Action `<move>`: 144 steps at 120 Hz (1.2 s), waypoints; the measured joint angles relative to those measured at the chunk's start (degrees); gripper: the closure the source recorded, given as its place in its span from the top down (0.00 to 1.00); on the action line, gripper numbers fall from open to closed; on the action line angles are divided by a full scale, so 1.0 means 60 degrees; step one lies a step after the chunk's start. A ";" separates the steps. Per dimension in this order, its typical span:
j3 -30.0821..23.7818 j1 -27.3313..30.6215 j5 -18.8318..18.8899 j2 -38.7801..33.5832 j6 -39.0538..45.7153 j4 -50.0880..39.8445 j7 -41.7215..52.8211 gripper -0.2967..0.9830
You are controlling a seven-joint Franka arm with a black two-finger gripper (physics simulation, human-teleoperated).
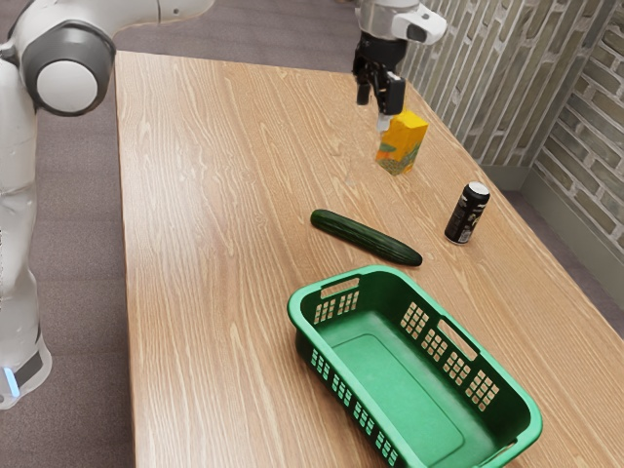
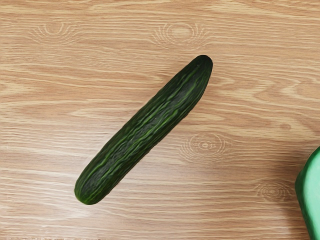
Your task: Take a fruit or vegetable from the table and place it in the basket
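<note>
Cucumber (image 1: 366, 237) lies near basket (image 1: 304, 327) and black can (image 1: 468, 212), its lettering unreadable.

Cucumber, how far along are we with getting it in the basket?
No step looks finished: the cucumber lies on the table, outside the basket. The gripper hangs open, holding nothing. Grasping, lifting, carrying over and releasing all remain.

Cuke (image 1: 366, 237): bare wood along both long sides, room for a hand.
Basket (image 1: 390, 375): raised rim nr cuke, tight that side; open top, way in from above.
Can (image 1: 466, 216): upright, ext. view's R of cuke, w/ a gap btwn.
Carton (image 1: 402, 146): upright obst. beyond cuke.
Table (image 1: 205, 244): wide bare strip, ext. view's L.
</note>
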 joint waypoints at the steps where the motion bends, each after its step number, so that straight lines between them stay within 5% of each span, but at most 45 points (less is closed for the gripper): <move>1: 0.0010 0.0051 -0.0003 0.0006 -0.0014 0.0020 0.0006 0.77; 25: 0.0052 0.0152 -0.0047 0.0026 -0.0232 0.0179 0.0137 0.77; 52: 0.0055 0.0167 -0.0151 -0.0089 -0.0835 0.2008 0.0217 0.77; 67: -0.0786 0.0241 0.0240 -0.0651 -0.1154 0.2380 0.0247 0.77; 112: -0.0942 0.0026 0.0890 0.2360 -0.0908 0.2155 0.0416 0.77; 144: -0.0983 -0.0027 0.0766 0.2104 -0.0360 0.1333 0.1552 0.77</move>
